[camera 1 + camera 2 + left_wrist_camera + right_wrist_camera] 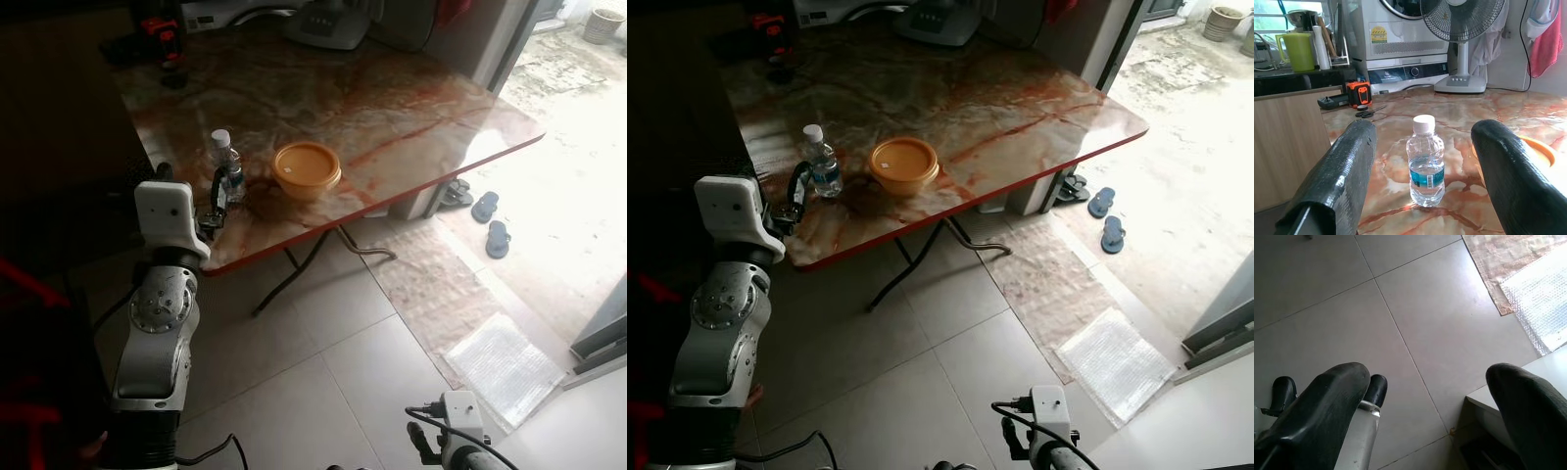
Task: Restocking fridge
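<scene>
Marble-patterned and reddish, the desk (pixel 392 117) is standing on a tiled floor (pixel 323 362) beside a bright doorway, with a pair of sandals (pixel 490 220) lying near its far leg. A small water bottle (pixel 226 166) is standing upright near the desk's front edge, just beside an orange bowl (pixel 307 168). The left pincer (pixel 219 201) is reaching in at the desk's edge, its fingers (pixel 1347 171) spread apart with the bottle still ahead of their tips. The right pincer (pixel 1425 396) is hanging low over the floor, its fingers apart and holding nothing. A fan (pixel 1462 29) is standing at the desk's far end.
</scene>
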Robot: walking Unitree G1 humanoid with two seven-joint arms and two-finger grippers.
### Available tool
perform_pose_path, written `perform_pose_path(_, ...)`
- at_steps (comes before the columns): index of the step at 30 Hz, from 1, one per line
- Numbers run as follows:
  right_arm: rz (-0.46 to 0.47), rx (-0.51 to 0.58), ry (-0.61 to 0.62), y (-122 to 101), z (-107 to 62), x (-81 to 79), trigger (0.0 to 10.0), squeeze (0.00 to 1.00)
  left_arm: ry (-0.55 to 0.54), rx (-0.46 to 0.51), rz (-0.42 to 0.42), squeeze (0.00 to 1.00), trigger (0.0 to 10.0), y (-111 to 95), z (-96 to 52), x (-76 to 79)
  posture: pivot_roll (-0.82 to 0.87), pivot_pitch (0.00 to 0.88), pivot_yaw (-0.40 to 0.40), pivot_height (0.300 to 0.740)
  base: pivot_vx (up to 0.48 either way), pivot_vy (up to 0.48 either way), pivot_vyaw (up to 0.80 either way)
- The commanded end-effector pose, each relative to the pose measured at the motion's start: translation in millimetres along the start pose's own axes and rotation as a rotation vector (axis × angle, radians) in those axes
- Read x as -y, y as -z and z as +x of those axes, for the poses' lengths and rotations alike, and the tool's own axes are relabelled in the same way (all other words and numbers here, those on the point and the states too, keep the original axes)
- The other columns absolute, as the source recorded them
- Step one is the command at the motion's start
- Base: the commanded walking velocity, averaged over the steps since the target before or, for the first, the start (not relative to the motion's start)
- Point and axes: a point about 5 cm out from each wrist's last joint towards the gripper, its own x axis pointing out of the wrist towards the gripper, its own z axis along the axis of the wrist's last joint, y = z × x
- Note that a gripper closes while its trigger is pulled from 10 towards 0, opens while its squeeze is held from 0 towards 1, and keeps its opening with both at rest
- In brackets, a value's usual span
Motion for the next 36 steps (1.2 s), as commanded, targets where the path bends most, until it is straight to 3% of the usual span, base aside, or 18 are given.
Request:
perform_pose_path(1, 0.0, -0.025, 0.012, 6.5, -2.4, 5.2, 10.0, 0.0, 0.02, 0.007, 0.001, 0.0, 10.0, -4.1, -1.5, 4.9, 0.04, 0.155, -0.09, 0.74, 0.27, 0.0, 0.0)
perform_pose_path(33, -0.052, -0.018, -0.015, 4.3, -2.4, 5.2, 10.0, 0.0, 0.031, 0.026, 0.016, 0.0, 10.0, -12.7, -3.0, 8.2, 0.04, 0.198, -0.112, 0.74, 0.304, 0.0, 0.0)
perform_pose_path(36, -0.051, -0.02, -0.016, 4.1, -2.3, 5.2, 10.0, 0.0, 0.035, 0.029, 0.022, 0.0, 10.0, -13.7, -2.7, 8.8, 0.05, 0.2, -0.112, 0.74, 0.315, 0.0, 0.8)
